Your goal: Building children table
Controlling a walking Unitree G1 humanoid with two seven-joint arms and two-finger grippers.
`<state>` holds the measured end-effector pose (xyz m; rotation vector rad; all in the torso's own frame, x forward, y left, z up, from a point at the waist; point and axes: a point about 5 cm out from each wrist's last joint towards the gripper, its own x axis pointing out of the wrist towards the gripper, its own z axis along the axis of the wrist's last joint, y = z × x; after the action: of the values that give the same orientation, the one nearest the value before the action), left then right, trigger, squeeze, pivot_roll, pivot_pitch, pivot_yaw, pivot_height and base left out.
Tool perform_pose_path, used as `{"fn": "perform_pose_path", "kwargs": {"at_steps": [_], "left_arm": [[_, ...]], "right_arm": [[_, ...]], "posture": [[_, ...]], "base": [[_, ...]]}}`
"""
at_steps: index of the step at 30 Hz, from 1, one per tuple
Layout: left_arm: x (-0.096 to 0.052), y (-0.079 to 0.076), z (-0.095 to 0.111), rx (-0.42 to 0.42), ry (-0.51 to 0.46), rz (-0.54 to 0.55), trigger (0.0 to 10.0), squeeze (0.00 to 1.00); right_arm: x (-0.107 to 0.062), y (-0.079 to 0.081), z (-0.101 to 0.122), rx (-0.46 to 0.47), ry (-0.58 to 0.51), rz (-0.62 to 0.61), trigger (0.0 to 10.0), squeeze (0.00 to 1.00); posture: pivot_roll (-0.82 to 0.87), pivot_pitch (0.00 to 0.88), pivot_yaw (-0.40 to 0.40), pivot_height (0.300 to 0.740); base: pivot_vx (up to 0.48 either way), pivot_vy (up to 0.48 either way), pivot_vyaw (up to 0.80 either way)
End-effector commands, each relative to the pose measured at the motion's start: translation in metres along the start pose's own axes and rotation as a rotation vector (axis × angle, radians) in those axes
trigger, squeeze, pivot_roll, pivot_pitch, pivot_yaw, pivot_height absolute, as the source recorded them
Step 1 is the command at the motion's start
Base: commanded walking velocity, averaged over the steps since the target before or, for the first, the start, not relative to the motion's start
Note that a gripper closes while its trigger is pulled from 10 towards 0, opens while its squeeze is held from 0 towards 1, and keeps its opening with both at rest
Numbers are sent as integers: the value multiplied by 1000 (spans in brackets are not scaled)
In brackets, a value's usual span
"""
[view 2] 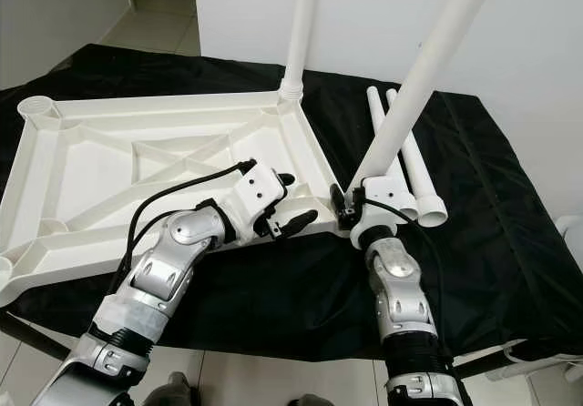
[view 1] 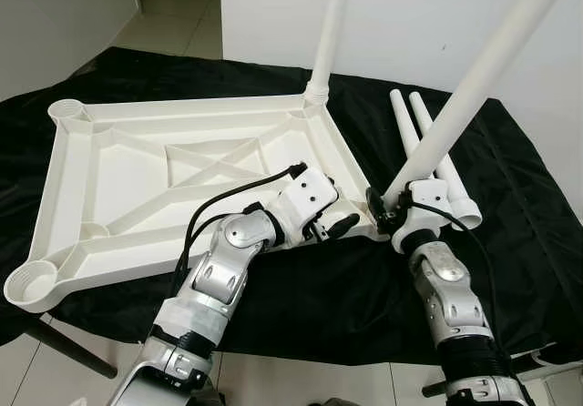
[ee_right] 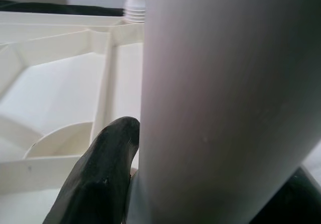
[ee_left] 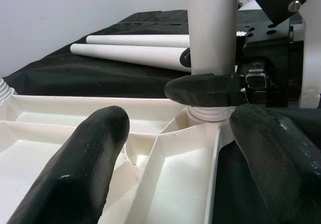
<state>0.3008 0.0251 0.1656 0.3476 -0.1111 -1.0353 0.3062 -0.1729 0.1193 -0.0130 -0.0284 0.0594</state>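
Observation:
The white plastic tabletop (view 1: pixel 137 187) lies upside down on a black cloth. One white leg (view 1: pixel 330 33) stands upright in its far right corner socket. My right gripper (view 1: pixel 383 210) is shut on a second leg (view 1: pixel 483 69), which leans to the right with its threaded foot at the near right corner socket (ee_left: pixel 205 114). In the right wrist view that leg (ee_right: pixel 220 98) is right against one finger (ee_right: pixel 100 174). My left gripper (view 1: pixel 332 224) is open just left of that corner, its fingers (ee_left: pixel 75 169) spread over the tabletop's ribs, holding nothing.
Two spare legs (view 2: pixel 414 165) lie side by side on the cloth to the right of the tabletop. Open sockets sit at the far left corner (view 1: pixel 66 108) and near left corner (view 1: pixel 32 283). A white wall is behind, with tiled floor around the cloth-covered table (view 1: pixel 510 242).

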Motion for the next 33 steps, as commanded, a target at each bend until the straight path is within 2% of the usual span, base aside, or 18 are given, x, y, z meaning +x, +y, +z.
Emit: {"fn": "perform_pose_path", "kwargs": {"at_steps": [1,2,3,4,5,10,19,20,21,28,33], "left_arm": [[3,7,0,7,-2,133,10000,0],[4,9,1,3,-4,138,10000,0],[4,9,1,3,-4,138,10000,0],[3,10,1,-1,-7,141,10000,0],[3,10,1,-1,-7,141,10000,0],[2,14,-1,-4,-4,152,10000,0],[2,14,-1,-14,-3,146,10000,0],[1,15,-2,-15,-3,148,10000,0],[1,16,-2,-16,-2,151,10000,0],[2,16,-1,-20,-12,156,10000,0],[2,15,0,-20,-25,150,10000,0]], "right_arm": [[-9,-13,-15,28,81,-128,10000,0],[-11,-5,-14,61,72,-200,10000,0],[-11,-5,-14,61,72,-200,10000,0],[-12,3,-12,91,67,-248,10000,0],[-12,3,-12,91,67,-248,10000,0],[-10,23,-8,134,56,-297,10000,0],[-11,25,-6,152,52,-296,10000,0],[-12,25,-5,154,56,-304,10000,839],[-11,25,-5,166,55,-294,10000,1000],[-11,25,3,162,14,-250,10000,1000],[-11,15,6,124,-8,-199,10000,1000]], "posture": [[21,0,-84,740],[20,0,-86,740],[20,0,-86,740],[19,0,-88,740],[19,0,-88,740],[12,0,-64,740],[26,0,-50,740],[28,0,-50,740],[30,0,-49,740],[30,0,-51,740],[38,0,-65,740]], "base": [[0,0,0],[0,0,0],[0,0,0],[0,0,0],[0,0,0],[0,0,0],[0,0,0],[0,0,0],[0,0,0],[0,0,0],[0,0,0]]}}
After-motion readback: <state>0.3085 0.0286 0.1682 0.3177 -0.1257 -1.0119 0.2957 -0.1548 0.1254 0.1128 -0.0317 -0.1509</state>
